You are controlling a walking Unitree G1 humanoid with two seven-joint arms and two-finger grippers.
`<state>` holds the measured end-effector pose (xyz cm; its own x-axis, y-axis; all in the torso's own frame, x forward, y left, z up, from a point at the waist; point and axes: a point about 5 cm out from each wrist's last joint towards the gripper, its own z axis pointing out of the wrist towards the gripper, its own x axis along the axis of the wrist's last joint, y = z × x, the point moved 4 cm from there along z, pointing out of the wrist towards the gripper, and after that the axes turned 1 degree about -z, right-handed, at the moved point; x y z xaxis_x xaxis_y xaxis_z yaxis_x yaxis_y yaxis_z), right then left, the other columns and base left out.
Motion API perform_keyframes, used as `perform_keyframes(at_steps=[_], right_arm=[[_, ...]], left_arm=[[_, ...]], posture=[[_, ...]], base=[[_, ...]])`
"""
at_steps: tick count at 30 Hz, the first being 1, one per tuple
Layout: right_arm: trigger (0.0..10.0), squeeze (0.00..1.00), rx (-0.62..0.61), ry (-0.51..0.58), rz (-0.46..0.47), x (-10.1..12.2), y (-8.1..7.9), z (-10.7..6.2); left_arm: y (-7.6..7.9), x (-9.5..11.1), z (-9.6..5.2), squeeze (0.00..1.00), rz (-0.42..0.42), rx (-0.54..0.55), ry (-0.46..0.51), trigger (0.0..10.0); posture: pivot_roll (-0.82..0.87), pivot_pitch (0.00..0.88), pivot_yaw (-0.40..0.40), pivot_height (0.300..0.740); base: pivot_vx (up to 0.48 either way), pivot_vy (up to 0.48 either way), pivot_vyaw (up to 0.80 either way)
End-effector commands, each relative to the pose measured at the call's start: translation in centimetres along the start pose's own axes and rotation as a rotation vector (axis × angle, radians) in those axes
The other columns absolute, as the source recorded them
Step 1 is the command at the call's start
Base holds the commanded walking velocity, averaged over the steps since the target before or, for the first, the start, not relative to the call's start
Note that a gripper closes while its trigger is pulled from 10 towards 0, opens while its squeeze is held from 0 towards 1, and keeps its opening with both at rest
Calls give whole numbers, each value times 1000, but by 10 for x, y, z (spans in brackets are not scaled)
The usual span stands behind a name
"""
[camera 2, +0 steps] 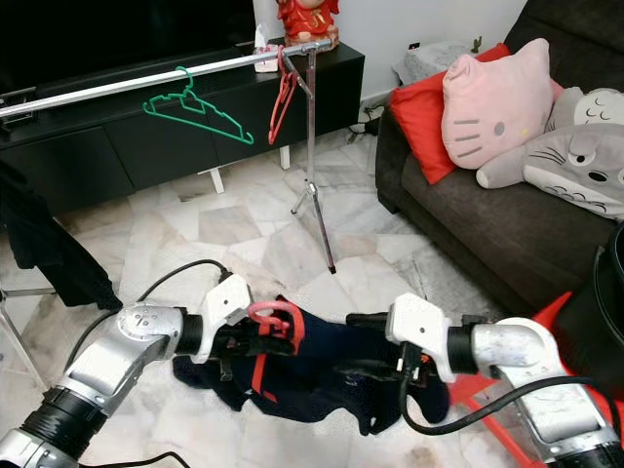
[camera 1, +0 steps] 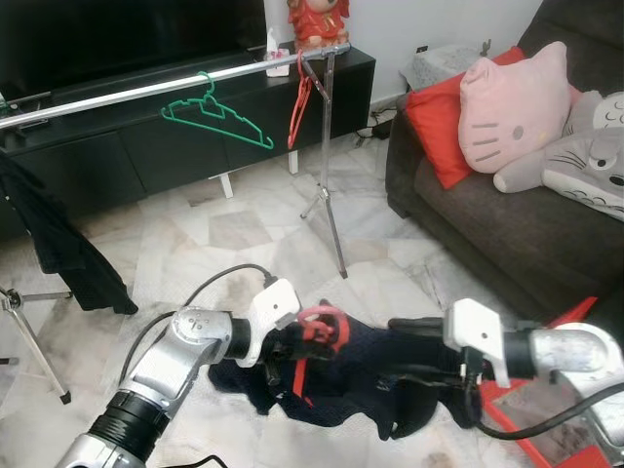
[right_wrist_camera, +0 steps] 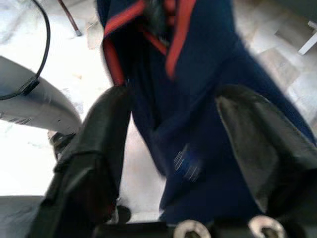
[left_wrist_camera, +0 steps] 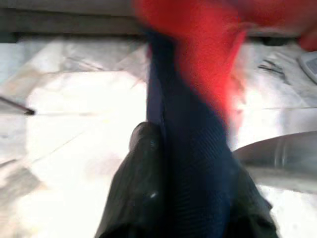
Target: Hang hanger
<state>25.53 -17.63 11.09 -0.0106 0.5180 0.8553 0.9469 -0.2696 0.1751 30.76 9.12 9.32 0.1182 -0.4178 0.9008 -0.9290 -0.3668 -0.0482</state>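
Both arms reach inward, forearms level, above the marble floor (camera 1: pixel 244 224). A navy garment (camera 1: pixel 370 375) hangs between them on a red hanger (camera 1: pixel 324 327). Left gripper (camera 1: pixel 297 343) is clamped on the hanger's neck. Right gripper (right_wrist_camera: pixel 173 163) has fingers spread, the cloth between them.

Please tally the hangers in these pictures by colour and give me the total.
Green hangers: 1, the green hanger hooked on the rail.
Red hangers: 2, the red hanger at the rail's end, and the red hanger in the navy garment, held by the left gripper.
Total: 3 hangers.
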Motion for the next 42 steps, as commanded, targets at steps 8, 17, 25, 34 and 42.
perform_keyframes(at_steps=[8, 17, 25, 34, 42], right_arm=[[10000, 1000, -21, 22, 17, 2, 0, -2], [10000, 1000, -181, 82, 50, 3, 17, -6], [10000, 0, -640, 166, 195, -10, 72, -27], [10000, 0, -989, 224, 483, -56, 94, -55], [10000, 0, -1235, 38, 752, -133, 75, -57]], left_arm=[[-11, 6, -6, 0, 20, 82, 44, 0], [-14, 8, -5, 0, 3, 151, 87, 0], [-29, 14, -4, 0, 9, 322, 122, 9098], [-37, 13, 0, 0, -99, 427, 155, 0], [-59, 8, -7, 0, -153, 634, 153, 0]], posture=[[-158, 29, 26, 740], [-161, 26, 30, 740], [-158, 13, 33, 740], [-157, 14, 28, 740], [-157, 19, 26, 740]], base=[[0, 0, 0], [0, 0, 0], [0, 0, 0], [0, 0, 0], [0, 0, 0]])
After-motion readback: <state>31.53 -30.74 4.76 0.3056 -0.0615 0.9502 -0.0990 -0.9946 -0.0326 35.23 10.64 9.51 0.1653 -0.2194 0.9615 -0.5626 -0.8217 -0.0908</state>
